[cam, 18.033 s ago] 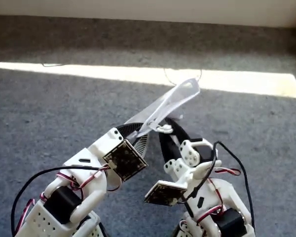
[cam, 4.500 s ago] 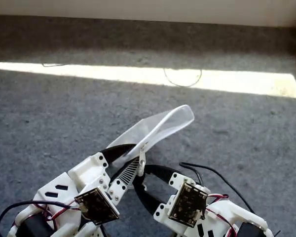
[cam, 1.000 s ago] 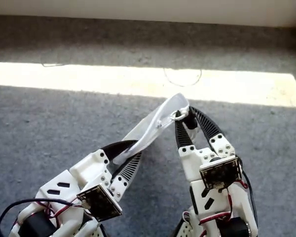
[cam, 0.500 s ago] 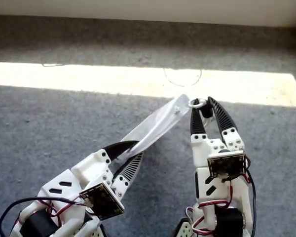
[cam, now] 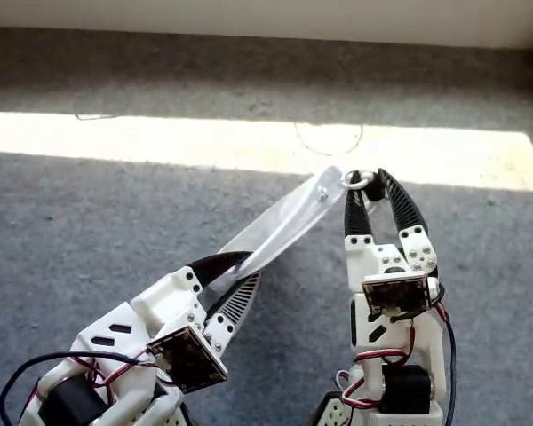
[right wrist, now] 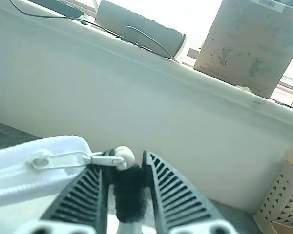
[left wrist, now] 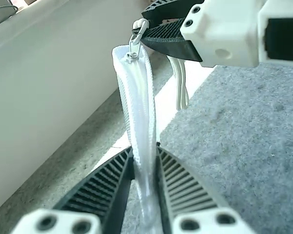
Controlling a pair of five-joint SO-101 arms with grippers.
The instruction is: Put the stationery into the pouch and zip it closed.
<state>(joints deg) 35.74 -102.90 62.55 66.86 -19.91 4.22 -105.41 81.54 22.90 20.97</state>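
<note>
I have my left pincer (left wrist: 144, 152) pinching the near end of the pouch (cam: 280, 224), which stretches straight ahead of it to my right pincer (cam: 367, 185), whose tips grip the pull (right wrist: 72, 158) at the pouch's far corner

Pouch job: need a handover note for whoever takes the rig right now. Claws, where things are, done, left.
Left claw: shut on the near end of the pouch.
Right claw: shut on the zip pull at the pouch's far end.
Pouch: stretched between the two claws, above the grey surface.
Done: the zip looks closed along its visible length, with the pull at the far end.
Cannot tell: what is inside the pouch.
Left, probably: check the zip is fully home, let go of the pull, set the pouch down.
</note>
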